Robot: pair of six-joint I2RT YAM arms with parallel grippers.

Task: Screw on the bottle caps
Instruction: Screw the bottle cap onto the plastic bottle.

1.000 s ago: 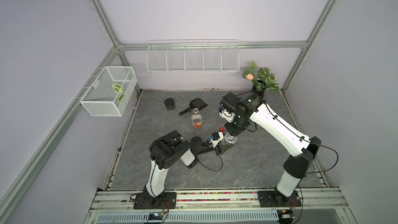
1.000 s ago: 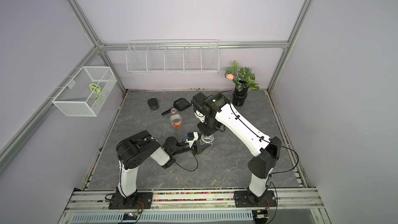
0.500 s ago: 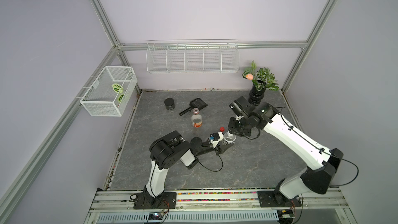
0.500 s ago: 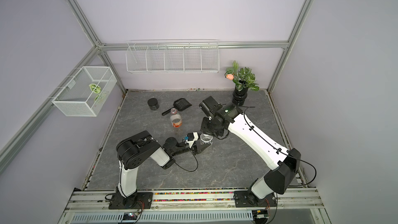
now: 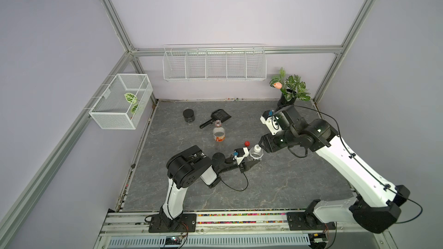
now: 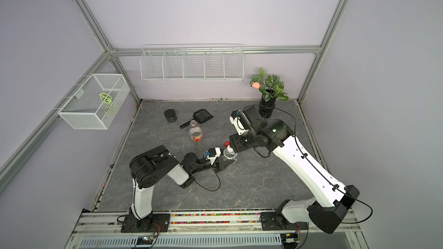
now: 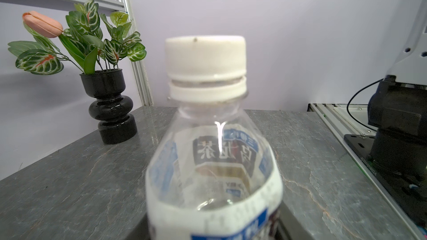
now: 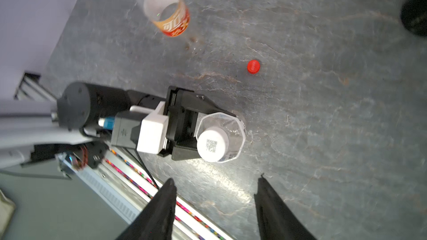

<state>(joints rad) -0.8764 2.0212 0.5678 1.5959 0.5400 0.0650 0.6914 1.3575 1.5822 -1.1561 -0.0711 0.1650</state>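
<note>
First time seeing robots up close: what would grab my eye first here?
Mid-table, the left gripper clamps a short bottle wearing a white cap, while the right gripper hangs open just beside it. A bright red cap lies loose on the grey table nearby; farther back stands a taller bottle, uncapped.

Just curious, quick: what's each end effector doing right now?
Left end effector: closed on the white-labelled bottle.
Right end effector: open, holding nothing.

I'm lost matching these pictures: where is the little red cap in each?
Both top views: the small round red plastic cap lies just beyond the short clear white-capped plastic bottle.
Left wrist view: not in it.
Right wrist view: the cap lies alone, apart from the bottle.
Shared landmark: that bottle, in every view.
</note>
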